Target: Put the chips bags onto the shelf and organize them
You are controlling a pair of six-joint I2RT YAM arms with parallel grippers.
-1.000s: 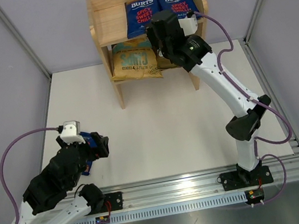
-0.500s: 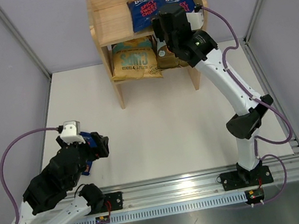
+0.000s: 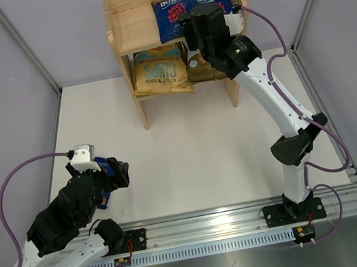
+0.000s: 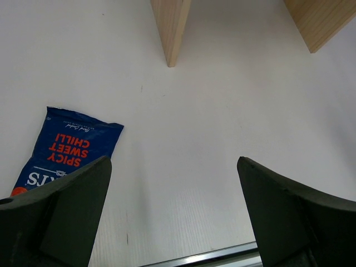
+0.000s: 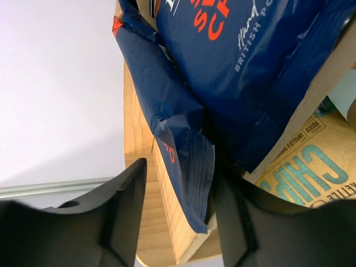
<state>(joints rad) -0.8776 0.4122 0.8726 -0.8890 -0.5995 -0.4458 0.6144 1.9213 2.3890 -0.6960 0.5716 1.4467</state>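
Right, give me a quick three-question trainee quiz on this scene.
1. True or false: every chips bag sits on the shelf.
2. Which tier holds the tan-and-teal bag? A upper, B lower.
3. Fill in: the ___ end effector has its fingers either side of the tilted Burts bag.
Key: 1 false, the loose Burts bag lies on the table; 2 B; 3 the right end effector.
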